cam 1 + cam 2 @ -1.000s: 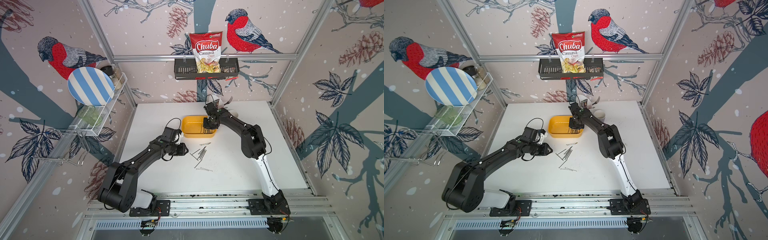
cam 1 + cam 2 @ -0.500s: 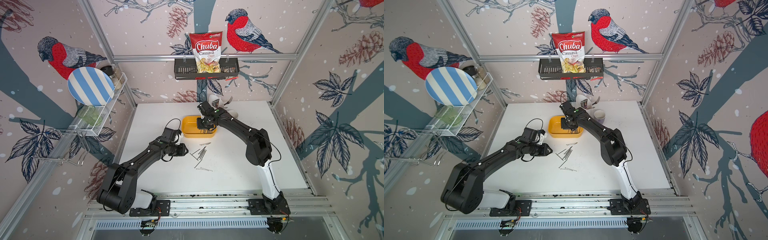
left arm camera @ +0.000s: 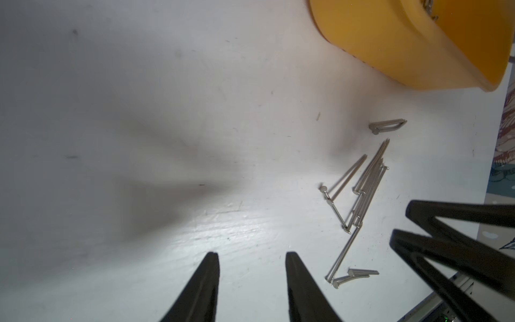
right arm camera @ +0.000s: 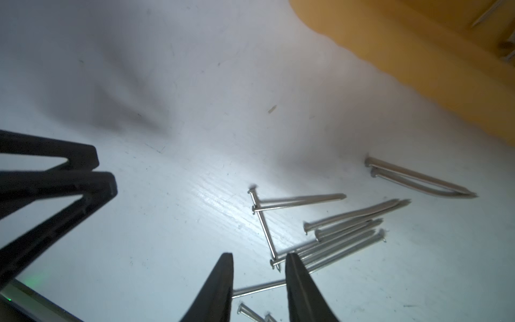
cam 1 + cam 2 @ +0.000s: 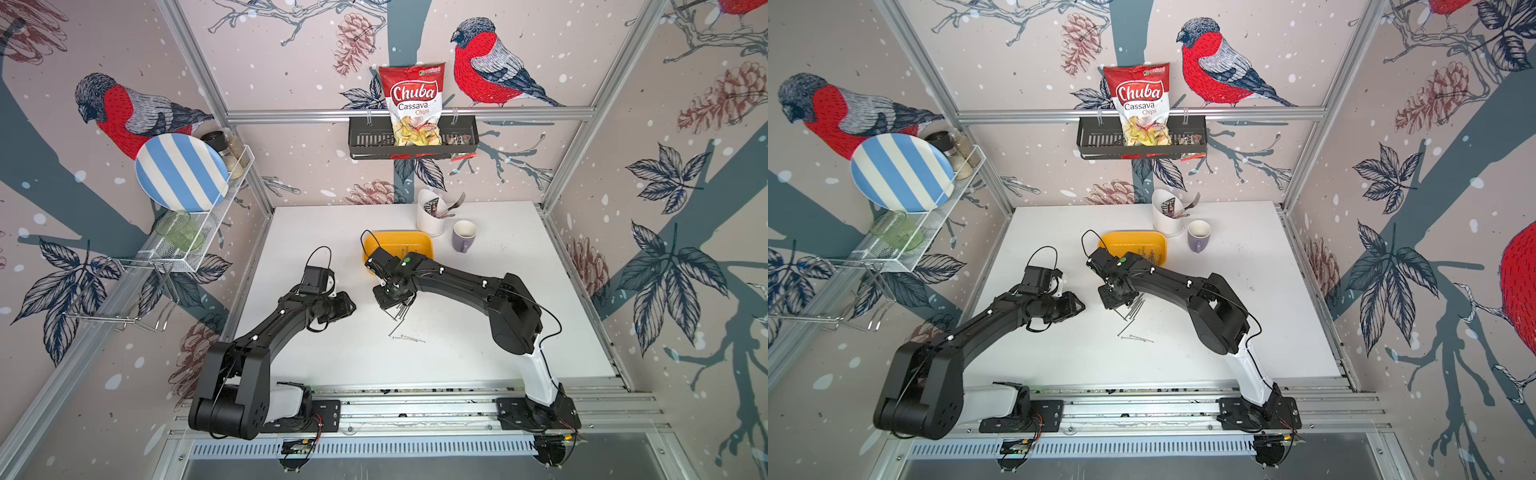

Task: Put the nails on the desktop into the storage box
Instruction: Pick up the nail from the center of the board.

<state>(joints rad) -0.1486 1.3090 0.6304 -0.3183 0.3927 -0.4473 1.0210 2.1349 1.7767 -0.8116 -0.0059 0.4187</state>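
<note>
The nails (image 5: 402,309) lie in a small heap on the white desk (image 5: 478,316), just in front of the yellow box (image 5: 395,234). Both top views show this. Most of them lie side by side, and a few cross over each other. Two more nails lie a little apart from the heap, nearer the front of the desk. A few nails are inside the box.

The right pincer (image 4: 259,255) hangs right over the heap and points down at it. It is spread apart. One nail lies on the desk across the gap. The pincer is not pinching anything. I cannot tell if its tips touch that nail.

The left pincer (image 3: 252,255) is low over a bare bit of desk, beside the heap. It is spread apart too, with nothing in the gap. The two pincers are near each other but do not touch.

Behind the box stands a white holder (image 5: 430,220) with a fork (image 5: 457,201) in it. A purple mug (image 5: 463,237) stands just beside the holder.
</note>
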